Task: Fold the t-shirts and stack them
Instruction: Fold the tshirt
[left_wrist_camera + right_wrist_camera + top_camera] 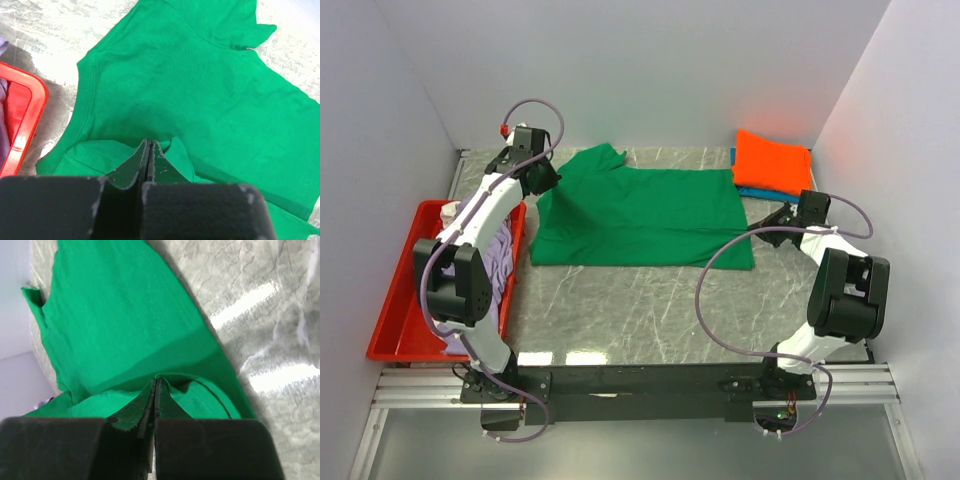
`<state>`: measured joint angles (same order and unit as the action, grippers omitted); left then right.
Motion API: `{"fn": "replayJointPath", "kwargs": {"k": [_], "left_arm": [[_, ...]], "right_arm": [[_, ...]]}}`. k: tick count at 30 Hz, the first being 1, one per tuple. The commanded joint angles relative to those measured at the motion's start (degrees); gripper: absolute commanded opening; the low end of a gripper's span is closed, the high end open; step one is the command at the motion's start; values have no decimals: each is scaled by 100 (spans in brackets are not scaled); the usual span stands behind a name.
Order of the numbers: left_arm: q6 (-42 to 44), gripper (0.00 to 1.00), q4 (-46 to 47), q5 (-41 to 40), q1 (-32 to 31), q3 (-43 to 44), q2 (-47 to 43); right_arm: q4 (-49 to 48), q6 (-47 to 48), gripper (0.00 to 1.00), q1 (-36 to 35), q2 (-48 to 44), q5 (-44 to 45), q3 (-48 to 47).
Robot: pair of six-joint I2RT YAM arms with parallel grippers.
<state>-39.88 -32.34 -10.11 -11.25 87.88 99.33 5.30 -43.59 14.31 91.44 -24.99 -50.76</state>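
Observation:
The bright green t-shirt (640, 215) lies spread across the middle of the table, with one sleeve pointing to the back. My left gripper (542, 185) is shut on its left edge, and the cloth rises in a tent up to the jaws. In the left wrist view the gripper (150, 142) pinches a fold of the green t-shirt (190, 75). My right gripper (765, 222) is shut on the shirt's right edge; the right wrist view shows the gripper (156, 381) with the green t-shirt (115, 315) puckered at its tips. An orange t-shirt (772, 163) lies folded on a blue one (752, 192) at the back right.
A red tray (395, 300) stands at the left edge of the table, and a lavender t-shirt (495, 260) lies inside it. The tray's corner (25, 115) shows in the left wrist view. White walls close in the table on three sides.

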Motion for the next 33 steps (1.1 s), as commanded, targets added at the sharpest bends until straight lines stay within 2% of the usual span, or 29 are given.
{"fn": "replayJointPath", "kwargs": {"k": [1, 4, 6, 7, 8, 9, 11, 12, 15, 20, 22, 25, 28, 33], "left_arm": [[24, 0, 201, 53, 43, 230, 130], [77, 2, 254, 88, 52, 309, 288], [112, 6, 245, 97, 78, 406, 420], [121, 14, 263, 114, 96, 467, 438], [173, 23, 280, 167, 122, 493, 473], [217, 45, 315, 367, 166, 520, 465], [244, 59, 281, 431, 184, 608, 412], [226, 64, 255, 431, 184, 599, 290], [-142, 67, 193, 405, 175, 126, -253], [-1125, 66, 192, 79, 149, -1622, -1309], [-1311, 64, 455, 88, 114, -2428, -1863], [-1558, 64, 658, 53, 79, -3177, -2443], [-1672, 65, 729, 0, 44, -3661, -2787], [-1769, 66, 773, -228, 35, -4199, -3129]], "right_arm": [[-38, 44, 0, 29, 216, -41, -294], [-3, 70, 0, 11, 356, -58, -381], [111, 105, 14, 2, 479, -49, -522], [164, 140, 21, 2, 515, -58, -583], [217, 167, 34, 2, 533, -84, -688], [278, 184, 39, 2, 507, -76, -707], [296, 193, 49, -15, 367, 46, -637], [366, 254, 50, -33, 166, 125, -602], [560, 351, 50, -182, -326, 468, -356], [429, 282, 48, -349, -1223, 715, 862], [244, 167, 47, -358, -1654, 733, 1304], [95, 132, 46, -358, -2094, 881, 1946], [94, 158, 45, -349, -2332, 1031, 2368], [85, 185, 44, -349, -2341, 1110, 2501]]}}
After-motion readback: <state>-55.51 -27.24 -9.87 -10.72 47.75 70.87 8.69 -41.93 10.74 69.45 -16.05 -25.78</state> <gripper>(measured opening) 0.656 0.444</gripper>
